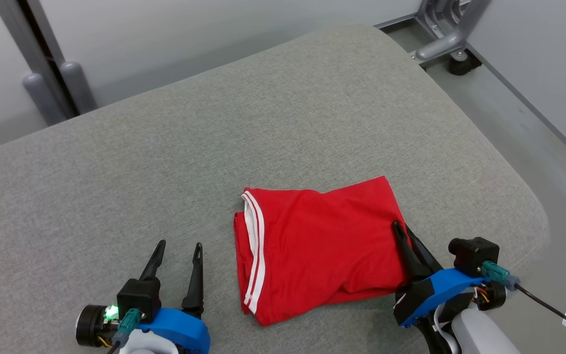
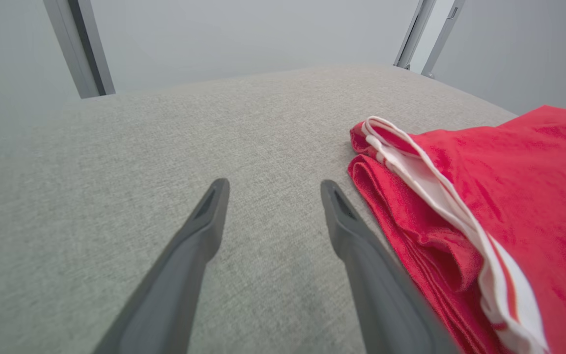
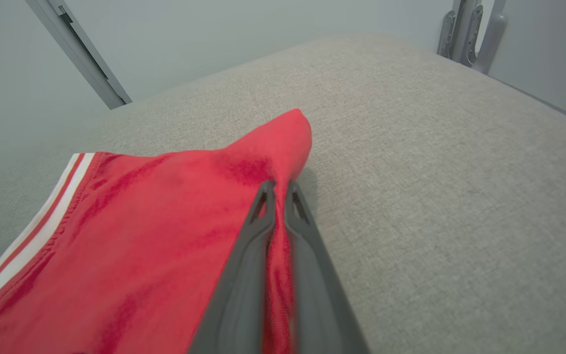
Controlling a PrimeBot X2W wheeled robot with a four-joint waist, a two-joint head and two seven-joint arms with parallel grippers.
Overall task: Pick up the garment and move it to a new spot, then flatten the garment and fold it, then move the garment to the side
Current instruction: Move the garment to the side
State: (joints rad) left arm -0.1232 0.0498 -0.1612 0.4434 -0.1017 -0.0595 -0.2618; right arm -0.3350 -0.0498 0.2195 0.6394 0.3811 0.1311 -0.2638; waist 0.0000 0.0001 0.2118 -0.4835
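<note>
Our left pincer (image 1: 180, 244) rests at the near left of the grey table (image 1: 165, 162), fingers spread wide and empty. The red garment (image 1: 312, 241) begins just to its right, white-striped edge nearest. It lies folded on the near middle of the table, its long axis running left to right between our two arms. Our right pincer (image 1: 400, 226) is closed narrow on the garment's right edge, cloth pinched between the fingers. We judge the fold done and the move aside next: the right arm has the hold, and the bundle lies to its left.
</note>
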